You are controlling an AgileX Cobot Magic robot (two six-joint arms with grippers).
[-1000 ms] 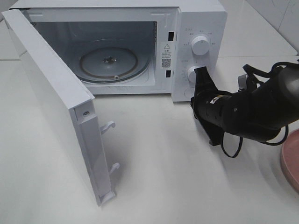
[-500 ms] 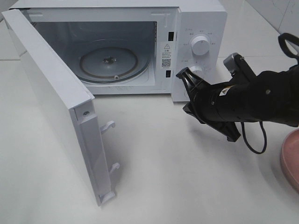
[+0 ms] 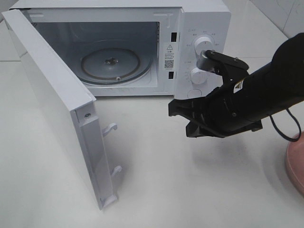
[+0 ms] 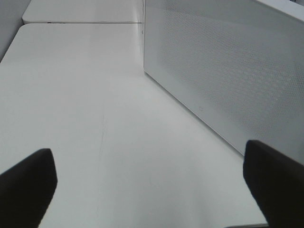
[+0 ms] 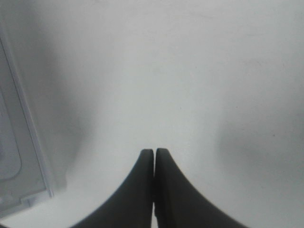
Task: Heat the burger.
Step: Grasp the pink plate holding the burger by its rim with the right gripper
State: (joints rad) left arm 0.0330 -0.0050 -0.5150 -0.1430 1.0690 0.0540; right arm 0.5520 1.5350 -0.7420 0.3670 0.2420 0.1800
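The burger is out of view in every frame. The white microwave (image 3: 204,28) stands at the back with its door (image 3: 52,95) swung wide open and its glass turntable (image 3: 110,64) bare. My right gripper (image 3: 175,108) is shut with nothing in it and hovers over the table in front of the microwave's control panel, pointing left. In the right wrist view its fingertips (image 5: 154,153) press together above the white table. My left gripper (image 4: 152,190) is open and holds nothing; it faces the door's perforated outer face (image 4: 223,71).
A pink plate (image 3: 295,161) shows only its rim at the right edge. Two white knobs (image 3: 203,46) sit on the microwave's panel, just behind my right arm. The door's lower corner (image 5: 14,156) lies well away from the right gripper. The table (image 3: 156,180) is white.
My right arm has swung from the right of the knobs to the left, turning so its shut gripper now points left in front of the panel. The left gripper stays open.
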